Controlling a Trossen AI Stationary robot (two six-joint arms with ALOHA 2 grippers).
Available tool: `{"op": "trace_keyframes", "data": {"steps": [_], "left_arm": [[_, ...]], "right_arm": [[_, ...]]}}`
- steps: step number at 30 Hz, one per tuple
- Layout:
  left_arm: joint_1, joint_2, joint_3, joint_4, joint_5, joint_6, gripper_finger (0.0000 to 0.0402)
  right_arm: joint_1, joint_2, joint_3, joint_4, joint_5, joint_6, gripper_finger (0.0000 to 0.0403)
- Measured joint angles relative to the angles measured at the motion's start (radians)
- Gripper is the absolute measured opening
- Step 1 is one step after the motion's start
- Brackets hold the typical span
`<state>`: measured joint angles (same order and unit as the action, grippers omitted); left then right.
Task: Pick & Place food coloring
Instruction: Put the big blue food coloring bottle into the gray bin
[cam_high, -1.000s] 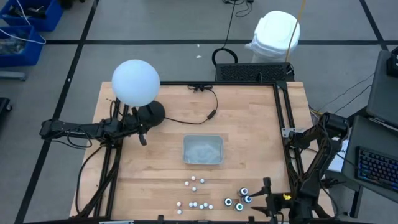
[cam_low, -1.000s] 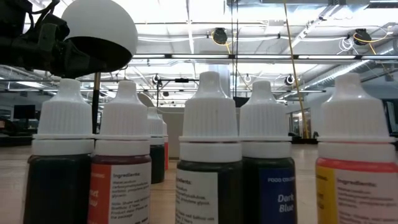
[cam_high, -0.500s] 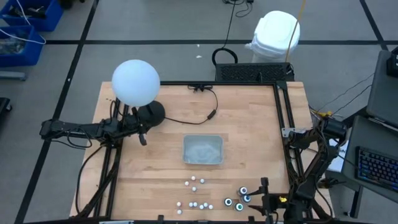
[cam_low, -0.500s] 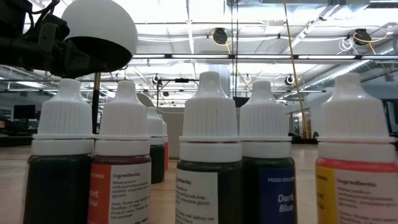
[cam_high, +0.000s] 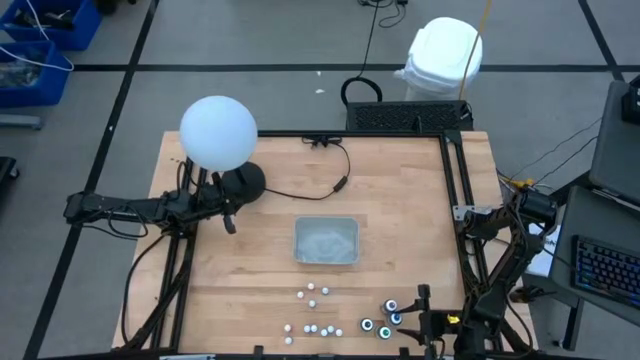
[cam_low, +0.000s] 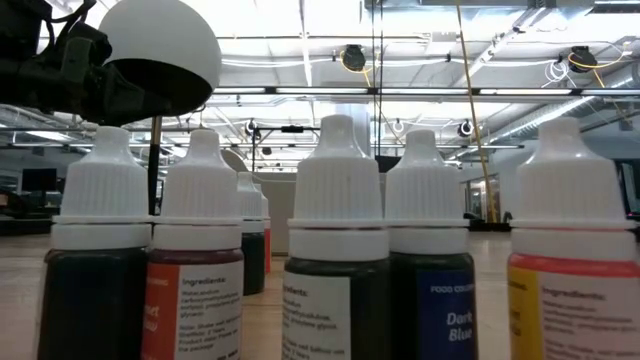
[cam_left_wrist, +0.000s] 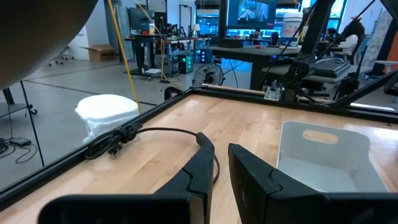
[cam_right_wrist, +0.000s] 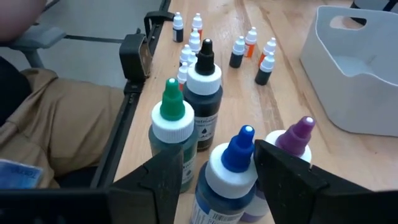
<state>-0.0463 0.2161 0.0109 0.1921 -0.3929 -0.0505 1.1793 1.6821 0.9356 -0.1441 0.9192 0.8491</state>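
While the left arm waits over the far left of the wooden surface (cam_high: 400, 220), its left gripper (cam_high: 230, 222) hangs just beside a dark round lamp base (cam_high: 243, 183) that carries a big white globe (cam_high: 218, 132). Seen from the left wrist, its jaws stand nearly together with only a thin slit between them, and nothing sits in that slit. A black cable (cam_high: 310, 190) snakes across the wood from the base toward the middle. Moving along to the centre, we find the clear grey tray (cam_high: 326, 241), upright and apart from everything else. Just nearer the front edge, the small white-capped bottles (cam_high: 312, 310) stand scattered on the wood, well short of the tray; the low view puts a row of them right in front of the lens, labels facing us. Over to the right now, and four larger bottles with coloured nozzles (cam_high: 384, 322) stand bunched near the front right corner. The right gripper (cam_high: 426, 322) is held above the surface right beside them. From the right wrist, its jaws are spread wide, with a blue-tipped bottle (cam_right_wrist: 231, 165) between them, a green-tipped one (cam_right_wrist: 170, 130) and a black-tipped one (cam_right_wrist: 203, 93) just beyond, and a purple-tipped one (cam_right_wrist: 293, 138) close by. Whether either finger actually touches the blue-tipped bottle is hard to say.
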Motion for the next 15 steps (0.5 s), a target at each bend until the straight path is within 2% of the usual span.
{"op": "trace_keyframes", "data": {"steps": [9,15], "left_arm": [[0.0,0.0,0.0,0.0,0.0,0.0,0.0056],[0.0,0.0,0.0,0.0,0.0,0.001,0.0056]], "right_arm": [[0.039,-0.004,-0.001,-0.009,0.046,-0.046,0.0185],[0.046,-0.004,-0.001,-0.07,0.07,0.016,0.0183]]}}
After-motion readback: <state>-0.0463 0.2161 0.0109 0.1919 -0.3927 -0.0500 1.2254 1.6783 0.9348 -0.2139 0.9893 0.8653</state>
